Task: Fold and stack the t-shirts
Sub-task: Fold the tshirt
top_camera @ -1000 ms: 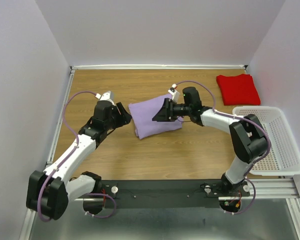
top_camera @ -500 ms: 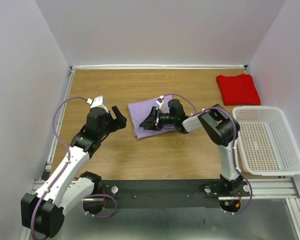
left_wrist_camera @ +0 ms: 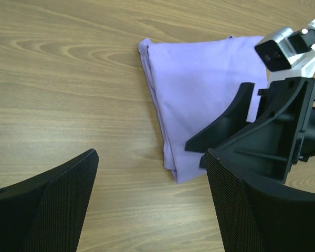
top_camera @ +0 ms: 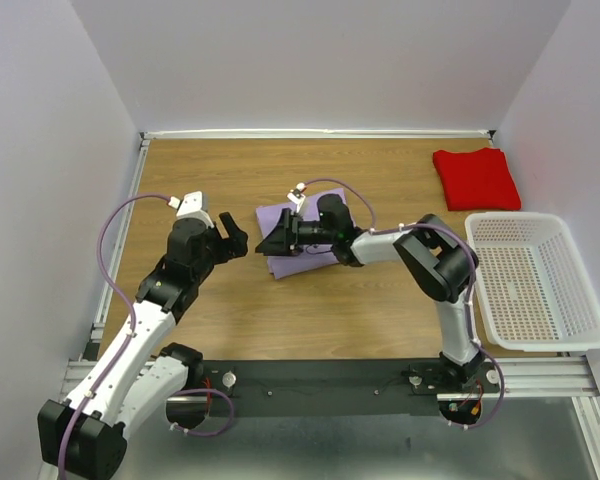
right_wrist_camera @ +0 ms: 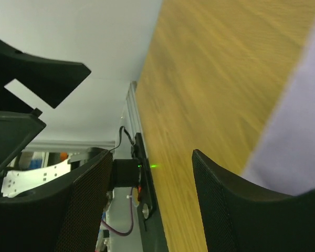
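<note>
Step in hand: by my judgement, finishing the fold of the lavender t-shirt (top_camera: 275, 214) before it is stacked with the red t-shirt (top_camera: 476, 178).
Doing it well, left side: the left gripper (top_camera: 236, 236) would best come in low at the shirt's doubled left edge and take every layer in one pinch, so the fold does not spring open.
Doing it well, right side: the right gripper (top_camera: 272, 240) should press or lift evenly, without dragging the cloth askew across the wood.
Left arm pose: stretched forward from its base with the wrist turned right, so the gripper points at the shirt and sits just beside it, not touching.
Left fingers: spread wide with nothing between them; the left wrist view shows bare table between the pads (left_wrist_camera: 47, 205).
Lavender t-shirt place: mid-table, a compact folded wedge, partly under the right gripper.
Right arm pose: elbow sharply bent, forearm reaching leftward low over the shirt, gripper near level.
Right fingers: apart, with no cloth seen between the pads (right_wrist_camera: 89, 199).
Red t-shirt place: folded in the far right corner, well apart, beyond the white basket (top_camera: 540, 290).
</note>
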You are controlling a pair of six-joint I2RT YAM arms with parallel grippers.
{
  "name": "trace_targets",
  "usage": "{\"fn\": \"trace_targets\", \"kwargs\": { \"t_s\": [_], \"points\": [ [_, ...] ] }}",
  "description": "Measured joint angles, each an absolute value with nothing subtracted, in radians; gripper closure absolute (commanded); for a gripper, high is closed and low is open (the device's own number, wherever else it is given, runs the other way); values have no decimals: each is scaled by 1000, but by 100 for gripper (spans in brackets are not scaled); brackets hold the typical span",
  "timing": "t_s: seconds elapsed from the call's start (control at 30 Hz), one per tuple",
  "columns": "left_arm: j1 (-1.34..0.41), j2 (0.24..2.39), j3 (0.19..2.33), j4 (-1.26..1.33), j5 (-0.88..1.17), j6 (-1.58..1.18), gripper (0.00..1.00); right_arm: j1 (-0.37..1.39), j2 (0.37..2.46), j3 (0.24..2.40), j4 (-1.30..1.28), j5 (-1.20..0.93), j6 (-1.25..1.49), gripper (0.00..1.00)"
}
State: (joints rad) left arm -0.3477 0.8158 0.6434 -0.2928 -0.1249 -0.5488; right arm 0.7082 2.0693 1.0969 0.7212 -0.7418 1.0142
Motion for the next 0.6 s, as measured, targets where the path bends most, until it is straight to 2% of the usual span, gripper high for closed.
{"fn": "trace_targets", "kwargs": {
  "t_s": [0.3, 0.6],
  "points": [
    [-348, 774, 620, -261, -139, -542, 12, 770, 2237, 1123, 802, -734, 1053, 30],
    [-348, 780, 611, -231, -138, -534, 12, 767, 2163, 1094, 761, -726, 1015, 30]
  ]
}}
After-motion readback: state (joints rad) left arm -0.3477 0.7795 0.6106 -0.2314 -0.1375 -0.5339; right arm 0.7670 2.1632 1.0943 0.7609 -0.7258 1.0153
